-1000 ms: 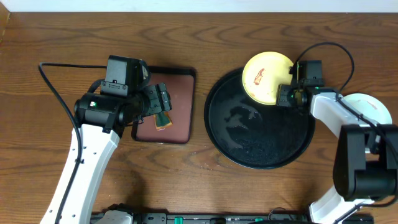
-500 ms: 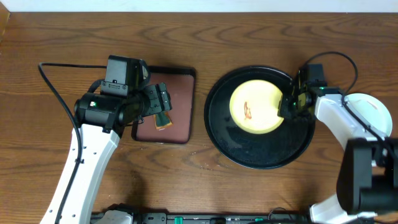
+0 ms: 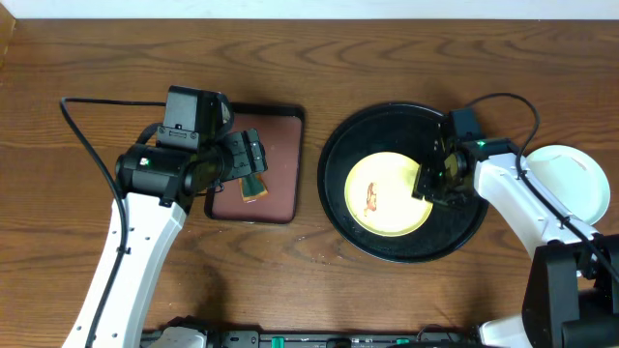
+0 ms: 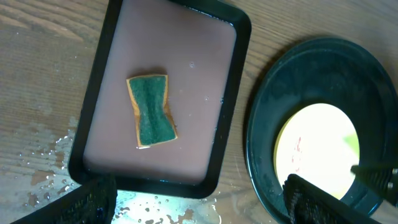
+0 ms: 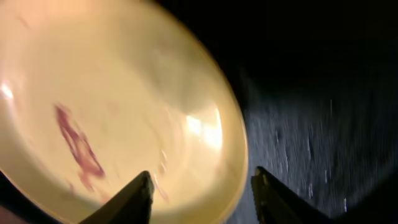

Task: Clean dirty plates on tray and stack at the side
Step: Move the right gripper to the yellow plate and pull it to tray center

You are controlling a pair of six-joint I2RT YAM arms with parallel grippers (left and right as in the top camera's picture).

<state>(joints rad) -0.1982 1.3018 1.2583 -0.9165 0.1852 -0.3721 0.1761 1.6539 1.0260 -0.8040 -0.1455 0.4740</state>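
Note:
The pale yellow plate [image 3: 382, 193] with a red-brown smear lies in the middle of the round black tray [image 3: 387, 126]. It also shows in the left wrist view [image 4: 317, 146] and fills the right wrist view [image 5: 112, 93]. My right gripper [image 3: 432, 182] is at the plate's right rim, its fingers [image 5: 200, 186] spread wide on either side of the rim, open. A pale mint-blue plate [image 3: 571, 179] sits on the table right of the tray; whether another lies under it I cannot tell. My left gripper [image 4: 202, 208] is open and empty above the front edge of the reddish-brown tray [image 4: 186, 74].
A green and yellow sponge [image 4: 151, 111] lies in the rectangular reddish-brown tray [image 3: 280, 145], left of the black tray [image 4: 311, 68]. Water drops wet the wood [image 4: 155, 205] in front of that tray. The black tray's surface [image 5: 311, 93] is wet.
My right gripper has brought the yellow plate from the tray's back rim down to the tray's middle, moving left and forward. The left arm has not moved.

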